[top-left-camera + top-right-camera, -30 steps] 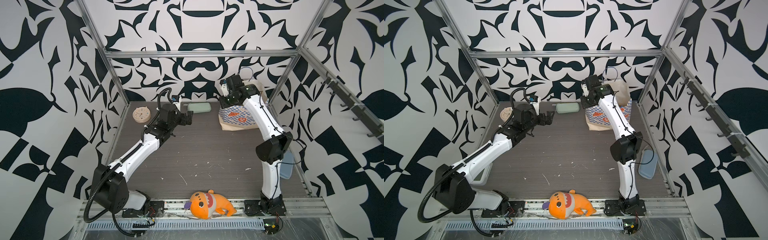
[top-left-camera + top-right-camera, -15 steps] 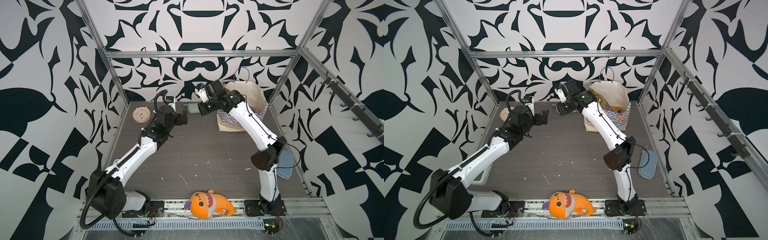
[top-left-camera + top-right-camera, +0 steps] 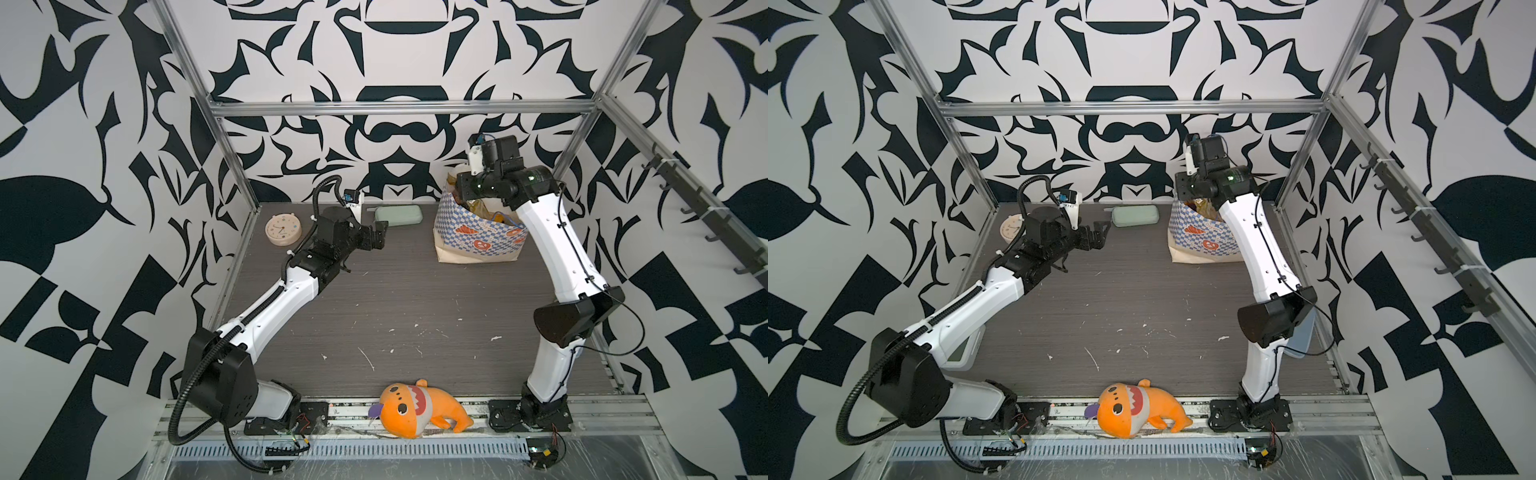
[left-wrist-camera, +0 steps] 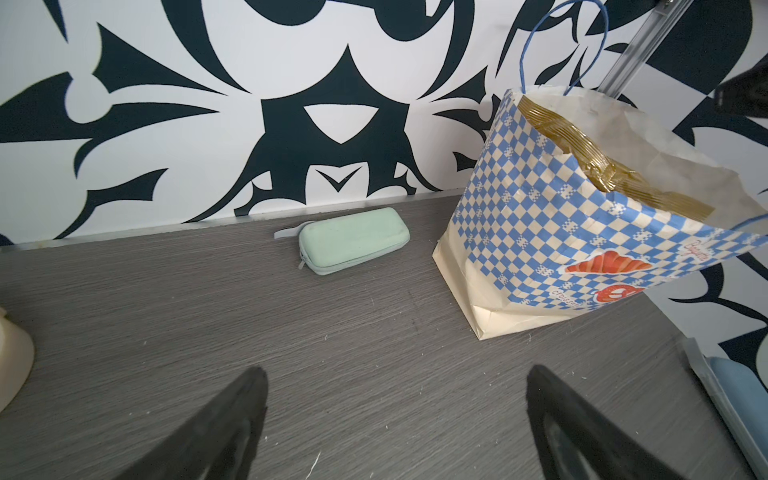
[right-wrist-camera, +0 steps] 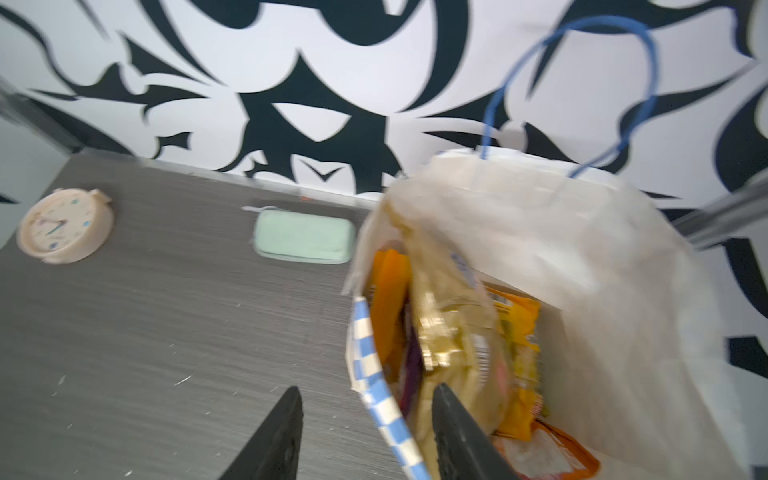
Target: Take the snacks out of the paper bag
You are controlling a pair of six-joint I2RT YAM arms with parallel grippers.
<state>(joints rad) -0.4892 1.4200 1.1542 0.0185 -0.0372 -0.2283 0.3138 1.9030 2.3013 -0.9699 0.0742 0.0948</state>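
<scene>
Your right gripper (image 5: 365, 388) half-parted, empty, straddling paper bag (image 5: 540, 249) rim. Left gripper (image 4: 397, 370) wide, idle. Snacks (image 5: 449, 332) likely light, slick, crinkly: pinch top seam.

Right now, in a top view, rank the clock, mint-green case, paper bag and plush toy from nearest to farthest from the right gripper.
From the right gripper:
1. paper bag, directly under it, back right.
2. mint-green case, at the back wall, near the middle.
3. clock, back left corner.
4. plush toy, front edge.
</scene>
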